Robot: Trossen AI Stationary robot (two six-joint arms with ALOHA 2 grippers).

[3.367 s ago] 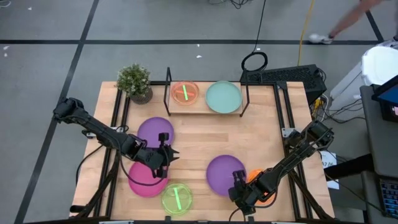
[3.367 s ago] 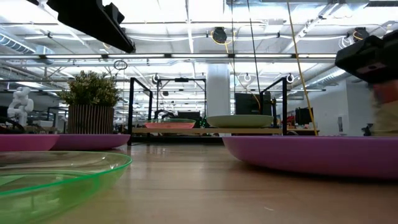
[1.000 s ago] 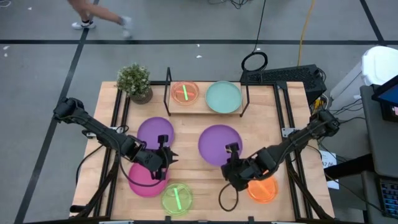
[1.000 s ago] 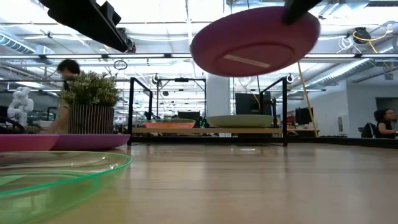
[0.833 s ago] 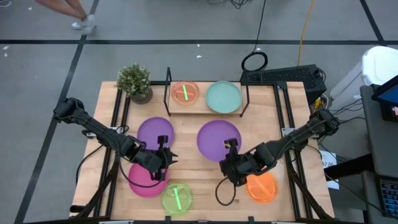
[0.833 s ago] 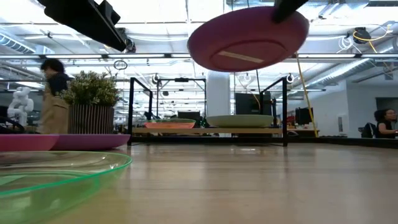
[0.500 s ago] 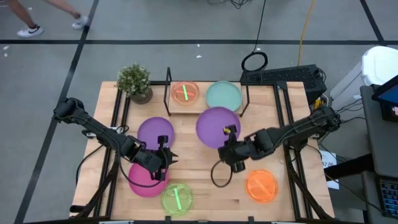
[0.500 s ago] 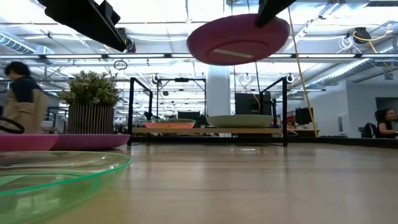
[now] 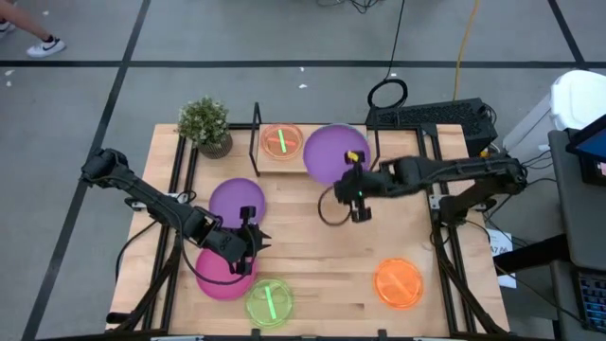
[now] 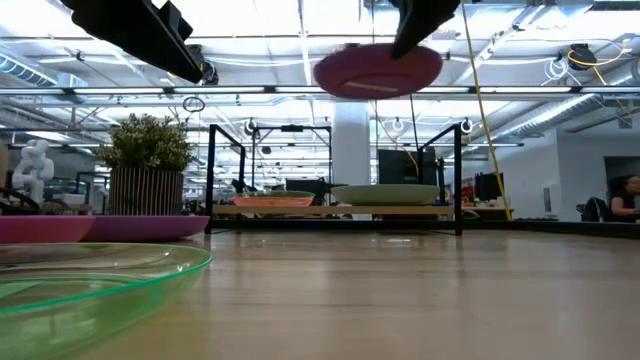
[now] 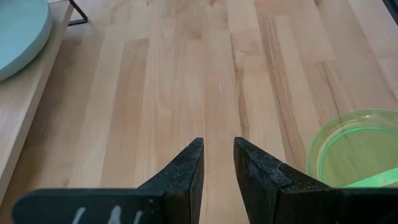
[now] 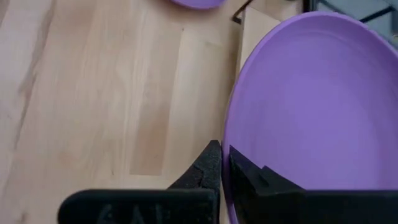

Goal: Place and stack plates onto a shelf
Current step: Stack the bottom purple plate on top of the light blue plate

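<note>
My right gripper is shut on a large purple plate and holds it high over the right half of the shelf. The teal plate lies on the shelf below it. A small red-pink plate lies on the shelf's left half. My left gripper hovers open, with nothing between its fingers, between a second purple plate and a magenta plate. A lime-green plate and an orange plate lie near the front edge. My right gripper pinches the purple plate's rim on its near-right side between its two fingers, one on the plate's upper face and one on the outside of the rim. The fingers slant down from the table's right. The plate hangs about level, clear of the shelf and the teal plate.
A potted plant stands at the far left corner beside the shelf's left upright end. Bare wood lies between the shelf and the near plates. A keyboard sits beyond the far right corner.
My right gripper has carried the purple plate from mid-table toward the far edge and upward, until it hangs over the shelf's right half above the teal plate. The plate has stayed about level. The orange plate now lies uncovered.
</note>
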